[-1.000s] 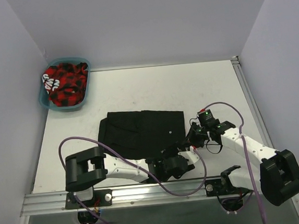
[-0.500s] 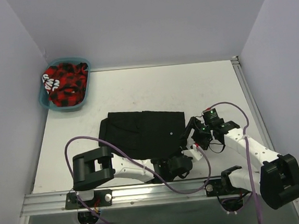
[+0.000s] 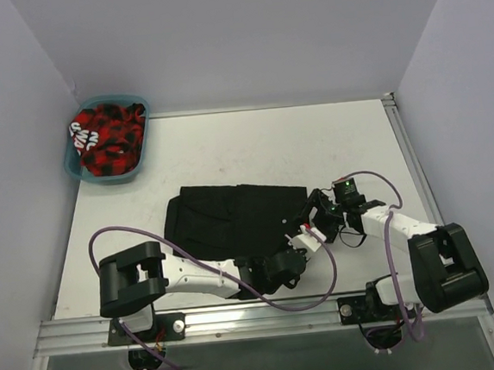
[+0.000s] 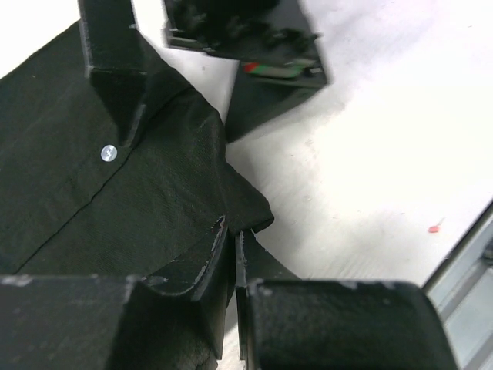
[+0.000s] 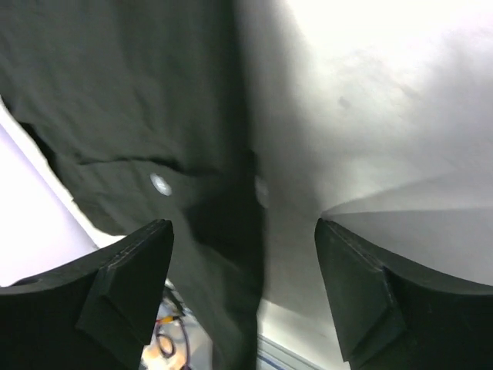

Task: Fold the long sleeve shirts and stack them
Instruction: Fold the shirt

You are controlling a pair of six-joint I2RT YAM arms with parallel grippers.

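A black long sleeve shirt point(image 3: 232, 214) lies folded into a rectangle in the middle of the table. My left gripper point(image 3: 295, 255) is at its near right corner. In the left wrist view its jaws point(image 4: 231, 228) are pinched together on that corner of the black cloth point(image 4: 115, 193), near a pale button point(image 4: 108, 153). My right gripper point(image 3: 313, 222) hangs over the shirt's right edge. In the right wrist view it point(image 5: 243, 227) stands open above the cloth point(image 5: 131, 92) and a button point(image 5: 160, 183), with the cloth's edge between its fingers.
A teal basket point(image 3: 112, 179) holding red and black checked cloth point(image 3: 109, 138) stands at the far left corner. White table point(image 3: 252, 145) lies beyond the shirt. A metal rail point(image 3: 241, 317) runs along the near edge, and walls close in three sides.
My left gripper has shut on the shirt's near right corner. My right gripper has opened, let go of the cloth and shifted slightly toward the far side.
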